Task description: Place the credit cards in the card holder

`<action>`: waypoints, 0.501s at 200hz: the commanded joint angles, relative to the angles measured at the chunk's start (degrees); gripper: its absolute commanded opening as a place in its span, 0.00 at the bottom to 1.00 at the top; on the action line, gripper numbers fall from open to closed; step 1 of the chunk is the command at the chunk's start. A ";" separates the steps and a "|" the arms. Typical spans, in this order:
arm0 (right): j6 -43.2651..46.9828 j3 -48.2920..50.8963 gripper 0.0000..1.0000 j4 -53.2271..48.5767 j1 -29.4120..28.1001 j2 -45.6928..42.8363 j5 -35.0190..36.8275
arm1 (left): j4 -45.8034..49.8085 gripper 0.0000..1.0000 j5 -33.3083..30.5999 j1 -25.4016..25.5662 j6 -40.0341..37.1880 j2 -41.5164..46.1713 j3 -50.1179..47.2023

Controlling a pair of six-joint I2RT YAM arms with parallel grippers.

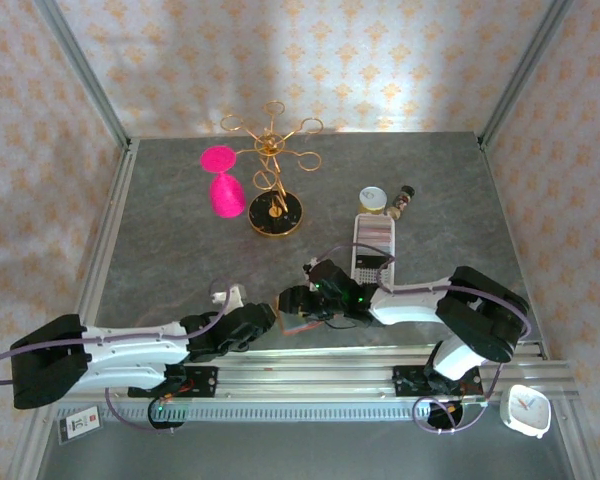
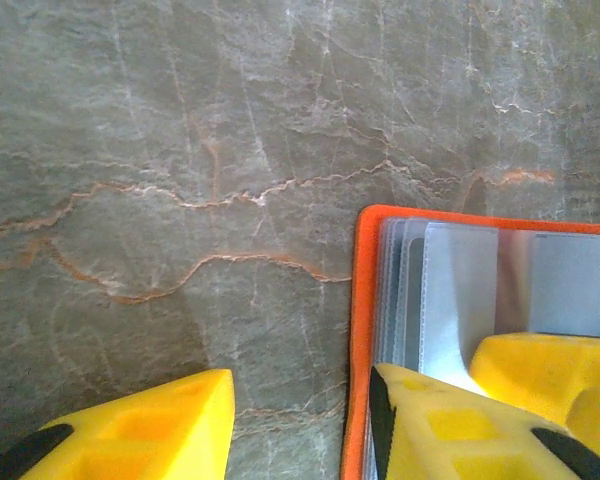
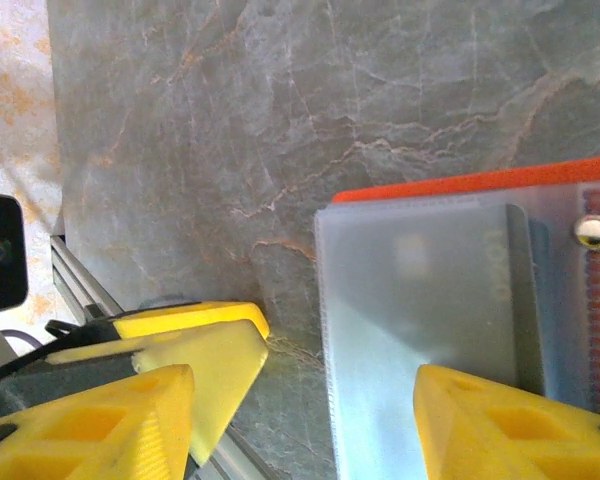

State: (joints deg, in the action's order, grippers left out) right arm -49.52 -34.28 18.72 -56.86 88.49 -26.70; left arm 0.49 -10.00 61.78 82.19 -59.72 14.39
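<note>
Card holder [image 2: 358, 300] lies open on the table [image 2: 180, 150] near the front. Left gripper [image 2: 300, 400] and right gripper [image 3: 305, 400] both straddle its edges, jaws apart, clamping nothing. Looks like pocket-spreading; next needs 1 card fetched

Left arm [image 1: 130, 350], right arm [image 1: 410, 306]: white links, black joint housings, purple cables [image 1: 425, 289] along them. Gripper fingers [image 2: 160, 420] yellow plastic, moulded recesses, black pads [image 2: 20, 450].

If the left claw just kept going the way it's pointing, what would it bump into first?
Probably the open wallet: its orange edge lies between the fingers of the left claw, right ahead. Beyond it lies the stone table. Depth is hard to judge here.
</note>
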 commanded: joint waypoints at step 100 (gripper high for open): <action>29.27 -8.54 0.28 -16.41 4.15 -22.98 15.98 | 2.44 0.45 -1.99 -1.00 -6.05 3.13 4.05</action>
State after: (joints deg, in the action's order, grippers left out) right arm -36.16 -39.81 4.71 -54.24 73.73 -15.59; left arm 0.64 -9.96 61.43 78.78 -56.82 15.77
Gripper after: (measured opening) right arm 0.281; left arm 0.446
